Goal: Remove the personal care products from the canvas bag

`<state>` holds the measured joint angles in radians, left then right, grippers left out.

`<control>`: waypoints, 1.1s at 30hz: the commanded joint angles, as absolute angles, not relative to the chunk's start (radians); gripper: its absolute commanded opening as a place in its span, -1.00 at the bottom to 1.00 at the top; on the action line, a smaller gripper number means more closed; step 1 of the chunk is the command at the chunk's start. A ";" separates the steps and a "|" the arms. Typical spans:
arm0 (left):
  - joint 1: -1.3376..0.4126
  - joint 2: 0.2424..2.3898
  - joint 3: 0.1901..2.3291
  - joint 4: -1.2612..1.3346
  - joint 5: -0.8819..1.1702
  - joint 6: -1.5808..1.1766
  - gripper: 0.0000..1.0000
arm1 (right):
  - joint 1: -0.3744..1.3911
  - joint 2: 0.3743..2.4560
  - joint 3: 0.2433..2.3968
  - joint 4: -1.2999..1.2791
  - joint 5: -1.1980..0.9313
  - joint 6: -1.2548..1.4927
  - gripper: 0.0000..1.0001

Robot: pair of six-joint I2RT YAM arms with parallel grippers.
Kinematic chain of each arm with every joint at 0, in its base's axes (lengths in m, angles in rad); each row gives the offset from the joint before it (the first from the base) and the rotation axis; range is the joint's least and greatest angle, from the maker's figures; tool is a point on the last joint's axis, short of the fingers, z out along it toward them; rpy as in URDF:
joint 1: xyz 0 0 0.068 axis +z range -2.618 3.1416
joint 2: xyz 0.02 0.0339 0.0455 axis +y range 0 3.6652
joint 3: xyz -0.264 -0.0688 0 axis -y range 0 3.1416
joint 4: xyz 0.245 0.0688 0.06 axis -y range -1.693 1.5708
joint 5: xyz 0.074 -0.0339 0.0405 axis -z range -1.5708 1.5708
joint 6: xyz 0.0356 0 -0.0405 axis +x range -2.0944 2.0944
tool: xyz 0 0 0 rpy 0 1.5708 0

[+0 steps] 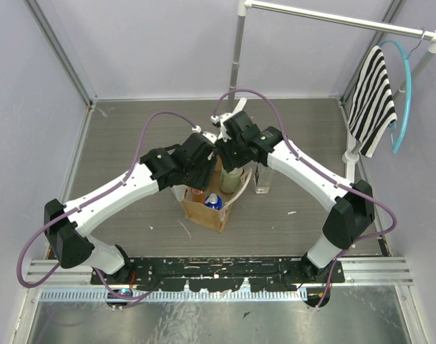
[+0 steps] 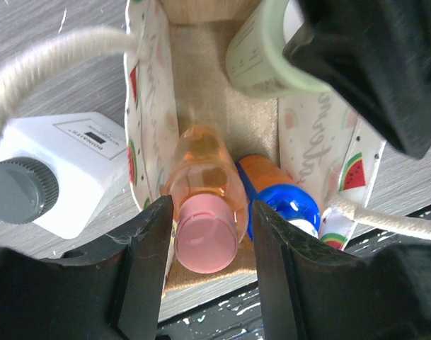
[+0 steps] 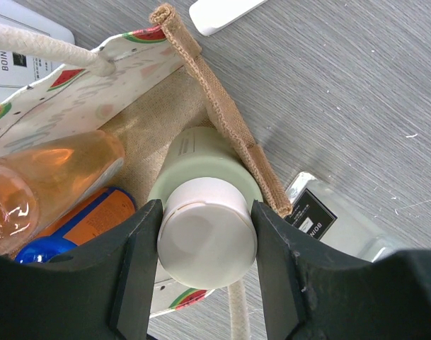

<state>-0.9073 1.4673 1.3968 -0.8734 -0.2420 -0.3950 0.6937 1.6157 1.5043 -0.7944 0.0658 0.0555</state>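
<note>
Five bottles, one canvas bag (image 1: pixel 203 213). Three stand inside it: peach-orange bottle (image 2: pixel 204 184), blue-capped bottle (image 2: pixel 286 205), cream bottle (image 3: pixel 201 159). Two are outside, beside the bag: white squarish bottle (image 2: pixel 66 170), clear bottle (image 3: pixel 328 219). The right gripper (image 3: pixel 207 212) clamps the cream bottle's cap. The left gripper (image 2: pixel 209 219) straddles the pink cap, jaws apart. From above, the arms hide part of the bag's mouth.

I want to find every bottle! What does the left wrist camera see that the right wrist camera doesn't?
Only left wrist: the grey cap on the white bottle, and the left gripper around the pink cap. Only right wrist: the clear bottle on the table, and the top of the cap on the cream bottle. Both: the canvas bag, peach-orange bottle, blue-capped bottle and cream bottle.
</note>
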 commanded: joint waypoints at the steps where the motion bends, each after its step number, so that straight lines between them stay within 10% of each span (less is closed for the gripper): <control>1: -0.918 1.471 1.433 -0.946 -0.258 -0.407 0.10 | 0.666 1.526 1.568 -0.726 0.101 0.049 -0.57; 23: -0.925 1.450 1.345 -0.732 -0.286 -0.362 0.21 | 0.614 1.564 1.941 -0.841 0.174 0.014 -0.57; 33: -0.925 1.449 1.327 -0.681 -0.246 -0.340 -0.57 | 0.532 1.589 2.026 -0.834 0.168 0.007 -0.57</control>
<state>-0.9211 1.4643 1.3495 -0.7372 -0.2676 -0.3508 0.5594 1.6150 1.9518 -0.9375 0.1471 0.0246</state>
